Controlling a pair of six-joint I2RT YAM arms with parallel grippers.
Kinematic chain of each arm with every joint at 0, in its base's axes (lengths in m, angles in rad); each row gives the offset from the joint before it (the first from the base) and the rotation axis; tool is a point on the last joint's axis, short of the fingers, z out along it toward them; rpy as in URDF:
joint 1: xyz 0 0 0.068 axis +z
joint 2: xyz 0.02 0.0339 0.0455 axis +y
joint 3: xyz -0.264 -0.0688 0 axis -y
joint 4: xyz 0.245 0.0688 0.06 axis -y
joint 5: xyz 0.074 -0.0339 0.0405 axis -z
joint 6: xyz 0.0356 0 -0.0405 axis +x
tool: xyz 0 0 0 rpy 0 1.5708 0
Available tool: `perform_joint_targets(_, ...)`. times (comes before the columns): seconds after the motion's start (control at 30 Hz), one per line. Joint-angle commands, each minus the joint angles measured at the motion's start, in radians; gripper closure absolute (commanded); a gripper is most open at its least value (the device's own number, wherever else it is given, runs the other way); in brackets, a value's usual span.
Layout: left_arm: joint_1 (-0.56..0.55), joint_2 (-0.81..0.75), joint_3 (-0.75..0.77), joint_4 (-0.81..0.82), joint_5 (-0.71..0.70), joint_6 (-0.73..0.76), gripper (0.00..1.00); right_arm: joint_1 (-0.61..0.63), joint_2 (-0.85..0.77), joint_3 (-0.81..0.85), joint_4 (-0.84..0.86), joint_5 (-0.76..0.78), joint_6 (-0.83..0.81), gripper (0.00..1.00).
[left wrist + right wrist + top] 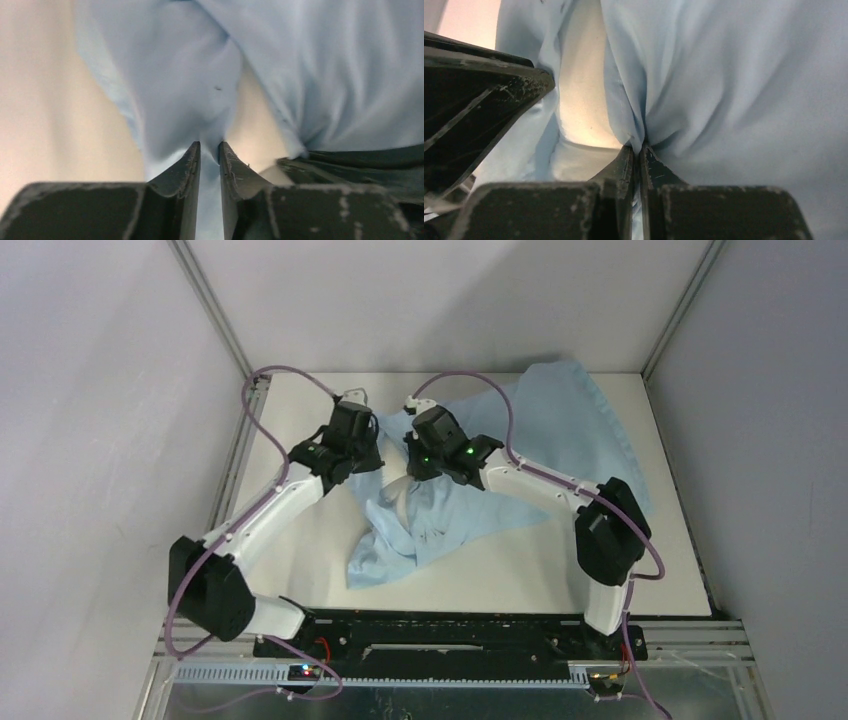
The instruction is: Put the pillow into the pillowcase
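Note:
The light-blue pillowcase [470,510] lies crumpled across the table, from the back right corner to the front middle. Both grippers meet over its left part. My left gripper [368,456] is shut on a fold of the pillowcase [190,90], with cloth pinched between the jaws [209,146]. My right gripper [420,466] is shut on another fold [724,90], its jaws nearly touching [636,148]. A narrow white strip, likely the pillow [397,498], shows between the folds. The rest of the pillow is hidden under the cloth.
The white table [300,530] is walled by grey panels on three sides, with metal frame posts at the back corners. Purple cables loop over both arms. The black base rail [450,635] runs along the near edge.

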Motion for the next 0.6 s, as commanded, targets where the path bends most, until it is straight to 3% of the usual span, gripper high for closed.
perform_joint_targets(0.0,-0.022,0.030,0.118,-0.130,-0.213,0.140,0.79,-0.043,-0.030,-0.088,0.065,-0.093,0.060,0.98)
perform_joint_targets(0.2,-0.023,0.062,0.189,-0.232,-0.311,0.205,0.90,-0.055,-0.038,-0.131,0.108,-0.120,0.079,1.00)
perform_joint_targets(0.23,-0.026,0.061,0.186,-0.228,-0.296,0.207,0.87,-0.055,-0.037,-0.133,0.111,-0.122,0.079,1.00)
perform_joint_targets(0.3,-0.038,0.036,0.176,-0.207,-0.254,0.203,0.65,-0.054,-0.038,-0.138,0.117,-0.125,0.079,1.00)
perform_joint_targets(0.33,-0.047,0.033,0.182,-0.212,-0.241,0.199,0.60,-0.056,-0.038,-0.140,0.120,-0.125,0.079,1.00)
perform_joint_targets(0.47,-0.074,0.031,0.197,-0.242,-0.189,0.184,0.45,-0.060,-0.031,-0.143,0.123,-0.134,0.082,1.00)
perform_joint_targets(0.57,-0.095,0.049,0.196,-0.256,-0.245,0.188,0.43,-0.060,-0.026,-0.145,0.131,-0.140,0.085,1.00)
